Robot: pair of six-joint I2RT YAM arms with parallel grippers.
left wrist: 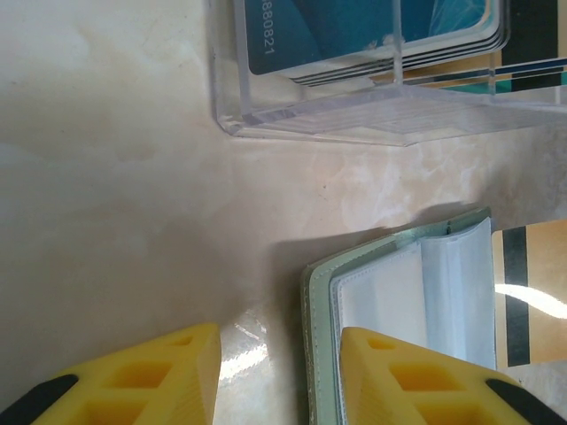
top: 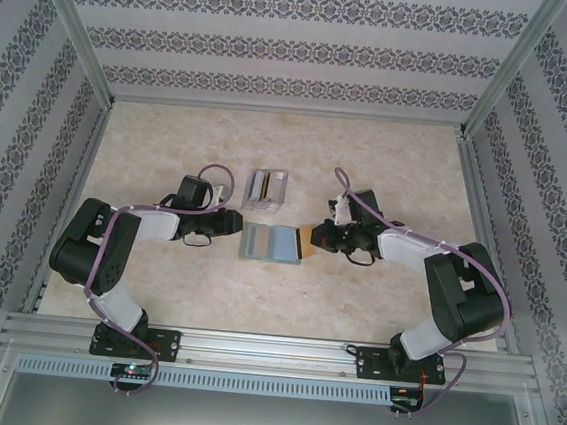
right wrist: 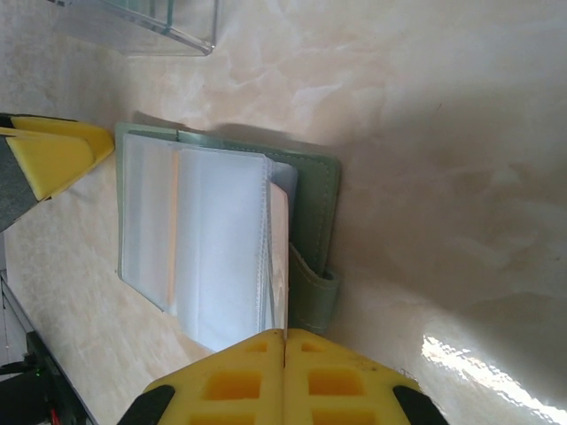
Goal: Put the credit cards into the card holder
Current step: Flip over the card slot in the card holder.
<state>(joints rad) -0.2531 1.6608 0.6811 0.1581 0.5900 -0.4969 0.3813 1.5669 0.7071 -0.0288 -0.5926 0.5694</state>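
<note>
The card holder lies open on the table between both arms, grey-green outside with pale blue pockets. My right gripper is shut on a credit card, seen edge-on, whose far end sits among the pocket leaves at the holder's right side. From the left wrist this card looks tan with a black stripe. My left gripper is open at the holder's left edge. One finger is over the inner pocket, the other over bare table. More credit cards, teal-blue, stand in a clear rack.
The clear plastic rack stands just behind the holder. Patterned walls and metal frame rails enclose the marble-look table. My left gripper's yellow finger shows at the holder's far corner in the right wrist view.
</note>
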